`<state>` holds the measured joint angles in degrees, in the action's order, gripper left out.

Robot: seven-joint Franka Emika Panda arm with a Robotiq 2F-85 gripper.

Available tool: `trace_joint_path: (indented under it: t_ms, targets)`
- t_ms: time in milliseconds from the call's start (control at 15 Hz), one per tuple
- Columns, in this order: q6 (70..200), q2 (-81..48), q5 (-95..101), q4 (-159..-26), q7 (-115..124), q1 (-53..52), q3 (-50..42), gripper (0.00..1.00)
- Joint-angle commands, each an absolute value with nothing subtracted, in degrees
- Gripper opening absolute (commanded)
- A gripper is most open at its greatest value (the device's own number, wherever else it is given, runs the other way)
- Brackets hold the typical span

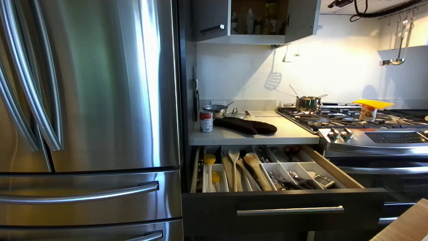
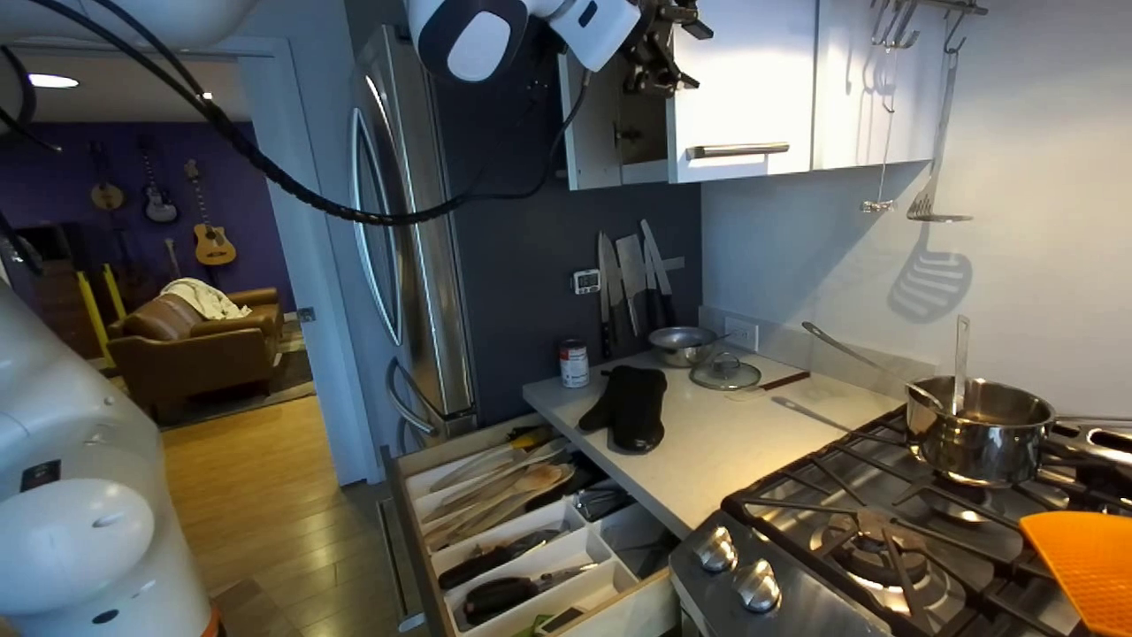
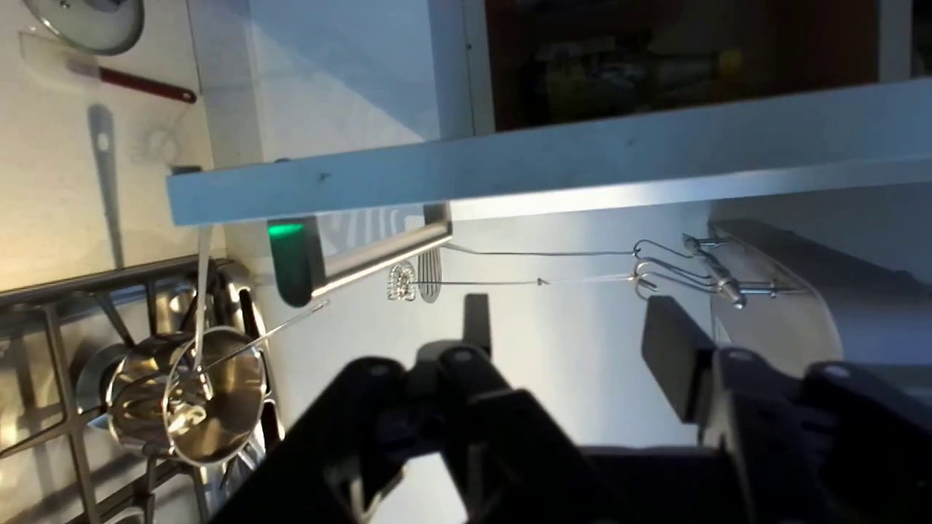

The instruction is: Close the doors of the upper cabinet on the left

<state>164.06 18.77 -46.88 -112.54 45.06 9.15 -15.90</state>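
- Upper cabinet (image 1: pixel 255 39): open-fronted, bottles (image 1: pixel 249 21) standing on its floor.
- Left door (image 1: pixel 210 16), as the cabinet is faced: partly swung out, free edge standing forward of the cabinet.
- Right door (image 2: pixel 752 88): swung wide, free edge well out from the cabinet; bar handle (image 2: pixel 738 150) on its outer face.
- Gripper (image 3: pixel 571 327): forward of the cabinet, on the right door's outer side; fingers (image 3: pixel 477 316) partly open, holding nothing, a gap showing between them and the door's edge.
- Countertop (image 1: pixel 294 134): below the cabinet, a stretch of wall (image 1: pixel 234 67) between the two.
- Drawer (image 1: pixel 214 214): pulled out beneath the cabinet, front projecting past the countertop's edge.
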Motion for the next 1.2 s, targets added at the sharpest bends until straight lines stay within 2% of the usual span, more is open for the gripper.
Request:
trace_joint_path:
  t_ms: [0,200,267,1133]
  targets:
    - [163.78,17.40,-54.07,-109.90,38.83,4.61,-19.18,0.26]
    - [162.16,17.51,-57.70,-109.44,34.39,2.72,-20.88,0.04]
    - [161.54,17.65,-58.82,-109.45,32.89,2.08,-21.36,0.00]
    - [155.21,17.58,-68.04,-109.23,15.05,-3.93,-22.78,0.00]
